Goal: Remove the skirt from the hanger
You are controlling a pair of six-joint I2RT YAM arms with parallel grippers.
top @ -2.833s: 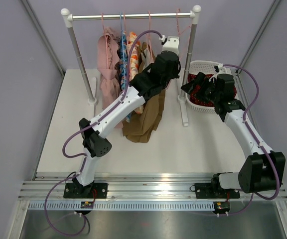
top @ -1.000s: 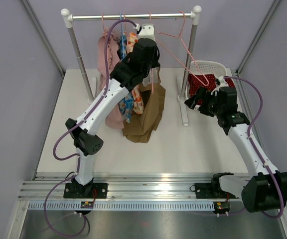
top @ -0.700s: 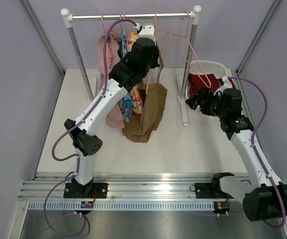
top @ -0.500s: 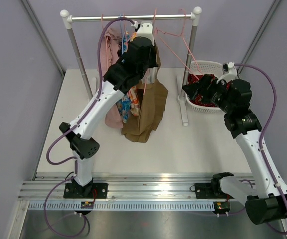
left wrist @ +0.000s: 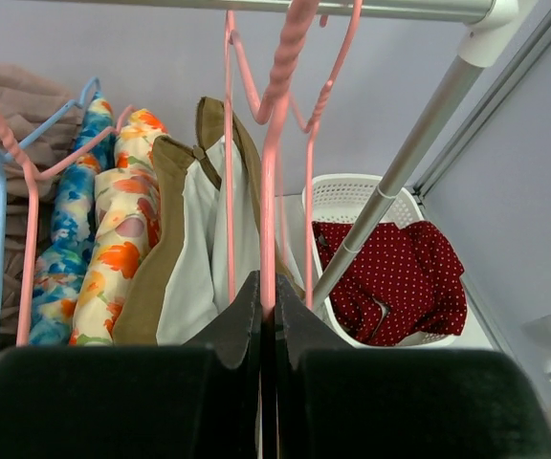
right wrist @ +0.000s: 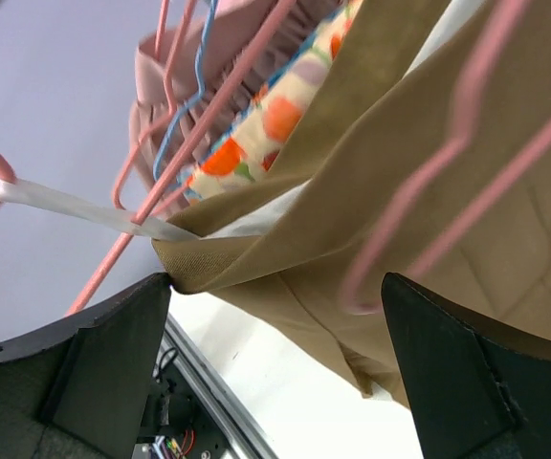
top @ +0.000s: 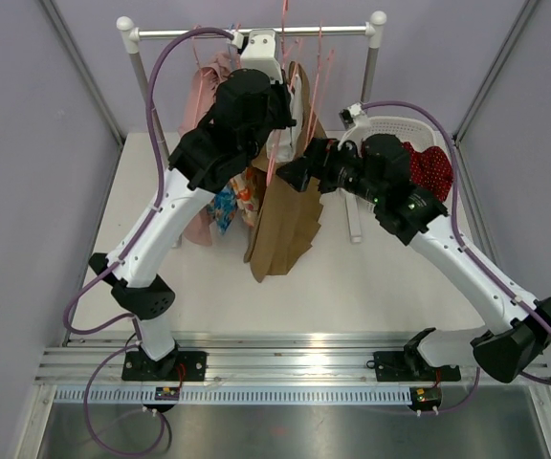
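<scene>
The white table (top: 371,277) is the biggest thing. At its far side stands a clothes rail (top: 175,32) with clothes hanging from it.

The left arm (top: 175,201) reaches up high to the rail. The right arm (top: 457,263) reaches across from the right toward the middle of the rail.

The brown skirt (top: 285,210) hangs under the rail, near the middle, and its bottom edge comes down close to the table. It is on a pink hanger (left wrist: 269,172). Left of the skirt hang a flowery dress (top: 226,206) and a pink dress (top: 197,225).

A white basket (top: 390,122) sits on the table at the right, beside the rail's leg. A red cloth (top: 429,170) with white dots lies in it.

The left gripper (left wrist: 267,287) is squeezed tight on the pink hanger's thin stem, just under the rail.

The right gripper (right wrist: 275,282) has its jaws spread wide. It is right up at the top of the skirt, and the brown cloth runs across the gap between the two fingers. One finger (right wrist: 113,354) touches the corner of the skirt's top edge. The jaws are not pinching anything.
</scene>
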